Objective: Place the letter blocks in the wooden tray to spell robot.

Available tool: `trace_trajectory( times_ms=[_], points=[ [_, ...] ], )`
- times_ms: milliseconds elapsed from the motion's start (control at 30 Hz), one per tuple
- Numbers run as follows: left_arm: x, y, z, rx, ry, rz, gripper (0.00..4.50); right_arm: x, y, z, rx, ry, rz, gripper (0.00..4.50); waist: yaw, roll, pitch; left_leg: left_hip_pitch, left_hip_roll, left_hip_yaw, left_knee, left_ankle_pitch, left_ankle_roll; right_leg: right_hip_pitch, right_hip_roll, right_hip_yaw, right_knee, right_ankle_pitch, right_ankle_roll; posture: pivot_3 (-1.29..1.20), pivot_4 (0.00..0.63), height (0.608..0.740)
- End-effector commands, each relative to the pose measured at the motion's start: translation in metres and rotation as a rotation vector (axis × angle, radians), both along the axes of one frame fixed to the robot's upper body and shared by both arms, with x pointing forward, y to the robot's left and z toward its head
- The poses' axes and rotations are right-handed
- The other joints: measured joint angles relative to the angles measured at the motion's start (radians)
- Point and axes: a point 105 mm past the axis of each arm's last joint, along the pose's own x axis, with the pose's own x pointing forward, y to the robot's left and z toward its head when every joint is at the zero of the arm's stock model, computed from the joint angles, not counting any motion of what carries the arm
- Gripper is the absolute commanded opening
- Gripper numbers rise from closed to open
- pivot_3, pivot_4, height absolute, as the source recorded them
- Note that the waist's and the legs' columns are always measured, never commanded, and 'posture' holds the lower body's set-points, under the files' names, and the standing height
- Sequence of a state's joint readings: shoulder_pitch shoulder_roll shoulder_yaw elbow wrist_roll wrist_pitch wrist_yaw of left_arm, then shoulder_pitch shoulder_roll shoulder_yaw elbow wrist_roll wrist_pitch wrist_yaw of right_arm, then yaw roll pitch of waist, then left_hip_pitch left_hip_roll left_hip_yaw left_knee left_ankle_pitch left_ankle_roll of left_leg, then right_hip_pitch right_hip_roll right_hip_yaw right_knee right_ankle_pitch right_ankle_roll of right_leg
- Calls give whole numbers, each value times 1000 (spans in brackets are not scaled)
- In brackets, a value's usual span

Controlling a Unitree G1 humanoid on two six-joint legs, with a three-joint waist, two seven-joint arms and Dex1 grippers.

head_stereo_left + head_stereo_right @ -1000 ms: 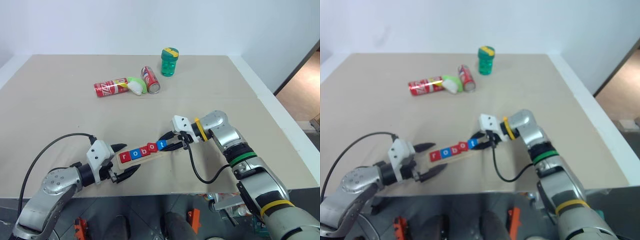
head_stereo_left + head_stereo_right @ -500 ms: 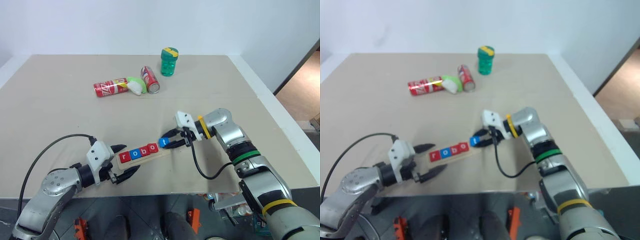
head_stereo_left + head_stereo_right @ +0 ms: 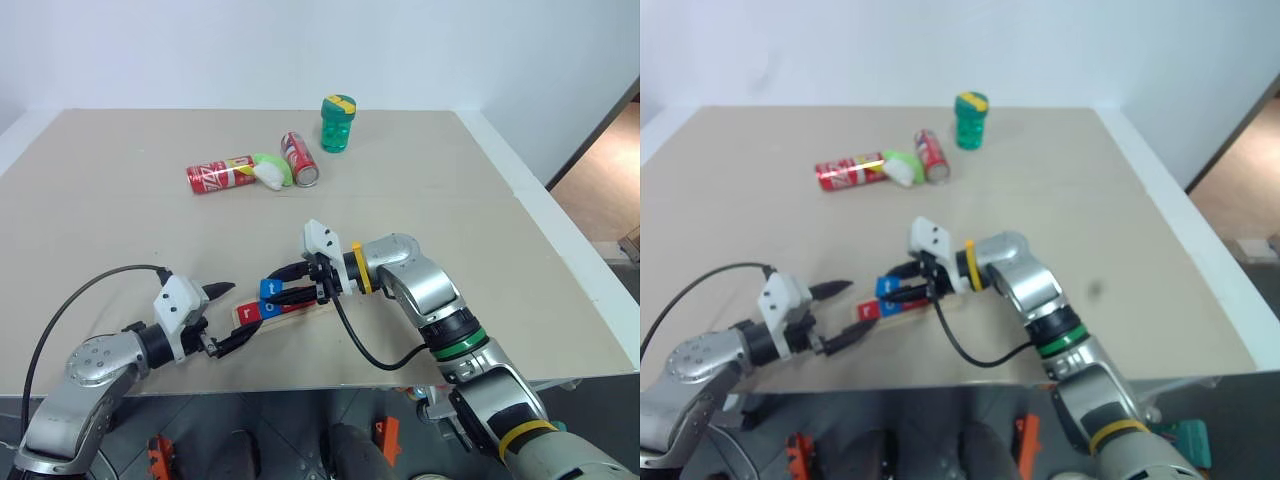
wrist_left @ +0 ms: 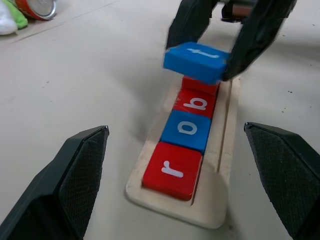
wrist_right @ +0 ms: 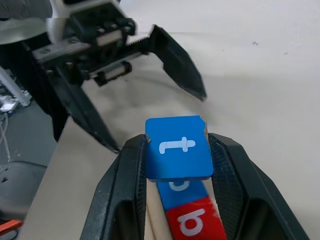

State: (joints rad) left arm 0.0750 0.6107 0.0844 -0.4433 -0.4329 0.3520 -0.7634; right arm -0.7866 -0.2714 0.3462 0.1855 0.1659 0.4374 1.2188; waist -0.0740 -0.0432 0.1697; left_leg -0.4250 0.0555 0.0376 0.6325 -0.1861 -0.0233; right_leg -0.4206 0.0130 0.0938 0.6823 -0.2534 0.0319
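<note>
While the head views show our right gripper (image 3: pixel 283 294) reaching across the wooden tray (image 3: pixel 290 309) with something blue between its fingers, our right wrist view makes it plain: the fingers are closed on the blue t block (image 5: pixel 178 148), lifted clear above the row. Our left wrist view shows the tray's groove holding the red r block (image 4: pixel 172 170), the blue o block (image 4: pixel 187 129) and the red b block (image 4: pixel 198 103) in line, with another red block behind them half hidden under the raised t. Our left gripper (image 3: pixel 226 317) sits just off the tray's near end, fingers spread wide and holding nothing. Farther back on the table (image 3: pixel 120 240) lie two red cans (image 3: pixel 222 175) and a green bottle (image 3: pixel 338 124). A second ago the t sat at the tray's far end; now we have carried it toward the near end, and our left gripper has drawn back from the tray.
</note>
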Motion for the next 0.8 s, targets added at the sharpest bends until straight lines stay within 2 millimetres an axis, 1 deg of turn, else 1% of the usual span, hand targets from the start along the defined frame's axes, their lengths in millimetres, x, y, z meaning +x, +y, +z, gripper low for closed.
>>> trace_trajectory(
  times_ms=[33,200,333,800],
  points=[
    [-1,2,8,2,-42,-1,4500,5,3,6,7,-46,-5,1240,0,0,0,0,0,0,0,0,0,0,0,0,0,0,0,0,150,740],
    [-2,2,7,4,-42,-1,4500,8,1,-1,-21,-41,1,1240,0,0,0,0,1,0,0,0,0,0,1,0,0,0,0,0,150,740],
    [-2,3,7,6,-43,3,4500,6,-4,-8,-47,-33,17,1240,0,0,0,0,1,0,-1,0,0,-1,1,0,0,0,0,0,150,740],
    [2,1,8,13,-39,-8,4500,4,-7,-12,-57,-17,18,1240,0,0,0,0,1,0,-1,0,0,-1,1,0,0,0,0,0,150,740]
  ],
)
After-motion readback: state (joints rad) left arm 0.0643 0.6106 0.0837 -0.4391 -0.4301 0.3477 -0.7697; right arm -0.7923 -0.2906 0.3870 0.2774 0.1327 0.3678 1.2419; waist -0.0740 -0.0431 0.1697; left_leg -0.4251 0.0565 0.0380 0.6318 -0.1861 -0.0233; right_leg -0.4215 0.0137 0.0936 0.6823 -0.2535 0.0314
